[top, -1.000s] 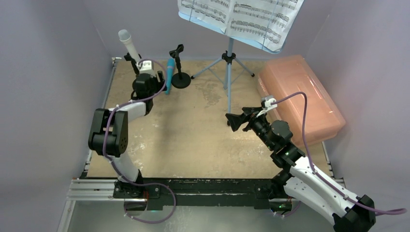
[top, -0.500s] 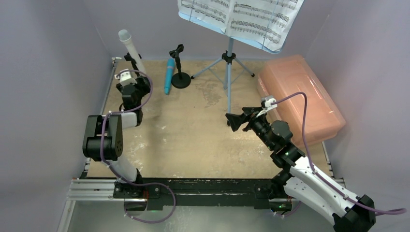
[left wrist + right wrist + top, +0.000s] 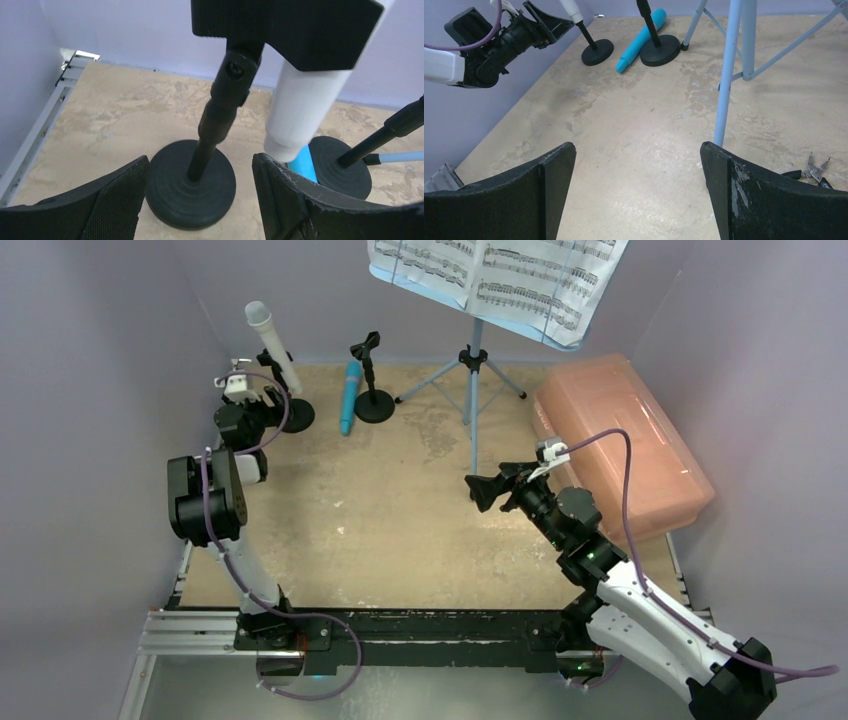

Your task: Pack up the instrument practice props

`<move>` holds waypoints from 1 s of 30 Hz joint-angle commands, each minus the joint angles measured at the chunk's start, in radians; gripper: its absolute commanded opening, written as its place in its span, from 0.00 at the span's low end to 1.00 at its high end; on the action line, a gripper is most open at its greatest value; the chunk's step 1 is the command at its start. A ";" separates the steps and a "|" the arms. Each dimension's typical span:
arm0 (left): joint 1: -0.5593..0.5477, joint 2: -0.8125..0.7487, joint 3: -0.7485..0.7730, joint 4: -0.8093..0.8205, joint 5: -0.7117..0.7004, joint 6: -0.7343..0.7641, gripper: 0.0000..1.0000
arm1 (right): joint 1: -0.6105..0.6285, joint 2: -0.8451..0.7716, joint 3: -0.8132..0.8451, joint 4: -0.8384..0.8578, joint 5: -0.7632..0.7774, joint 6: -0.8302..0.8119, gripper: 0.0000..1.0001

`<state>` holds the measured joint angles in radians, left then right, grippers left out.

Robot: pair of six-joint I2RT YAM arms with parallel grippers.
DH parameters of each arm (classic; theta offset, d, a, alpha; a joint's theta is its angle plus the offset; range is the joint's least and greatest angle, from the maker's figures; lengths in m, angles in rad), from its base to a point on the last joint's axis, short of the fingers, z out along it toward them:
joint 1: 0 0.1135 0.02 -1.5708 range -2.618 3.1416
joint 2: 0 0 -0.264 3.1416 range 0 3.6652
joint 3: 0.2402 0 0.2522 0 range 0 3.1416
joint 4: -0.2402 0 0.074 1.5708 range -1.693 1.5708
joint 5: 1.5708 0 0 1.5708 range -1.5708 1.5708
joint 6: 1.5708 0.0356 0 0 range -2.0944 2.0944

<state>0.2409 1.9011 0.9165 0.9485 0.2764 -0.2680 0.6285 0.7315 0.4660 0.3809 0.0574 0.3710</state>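
A: Left gripper point(image 3: 200, 162) has swung off the blue microphone point(image 3: 350, 398) in the last second. It's now out at the white microphone point(image 3: 268, 335) and its mic holder point(image 3: 190, 192), the pair farthest from the music rack point(image 3: 472, 390). Jaws apart, nothing in them.
B: Blue one moved?
A: Barely, if at all. It lies on the table point(image 3: 400, 520), leaning on the second mic holder point(image 3: 374, 405), the one nearer the music rack.
B: So what does the swing mean?
A: My read is that the target is now the white mic set. Nothing is packed yet. The sheet music point(image 3: 500, 280) is on the rack, and the pink box point(image 3: 620, 440) on the rack's other side looks shut.
B: Holder against the fingers?
A: Wrist view shows the round base just ahead, centred in the gap. The stem stands between the two pads point(image 3: 120, 200), touching neither. White mic is clipped above, tilted, tail end hanging down beside the stem.
B: Right gripper point(image 3: 638, 147)?
A: Spread wide and empty, high over the table near the rack's near leg. Same pose as a second ago.
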 commanded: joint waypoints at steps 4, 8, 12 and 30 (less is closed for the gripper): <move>0.032 0.130 0.125 0.082 0.166 0.055 0.71 | 0.005 0.007 0.000 0.050 0.009 -0.026 0.98; 0.033 0.208 0.168 0.152 0.208 0.054 0.68 | 0.005 -0.008 -0.016 0.072 0.012 -0.031 0.98; 0.034 0.272 0.237 0.157 0.222 0.049 0.65 | 0.005 -0.003 -0.026 0.094 0.018 -0.035 0.98; 0.034 0.356 0.335 0.139 0.302 0.109 0.10 | 0.005 0.085 -0.023 0.128 0.009 -0.038 0.98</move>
<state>0.2722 2.2795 1.2697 1.0431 0.5262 -0.1986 0.6285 0.8181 0.4381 0.4576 0.0612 0.3492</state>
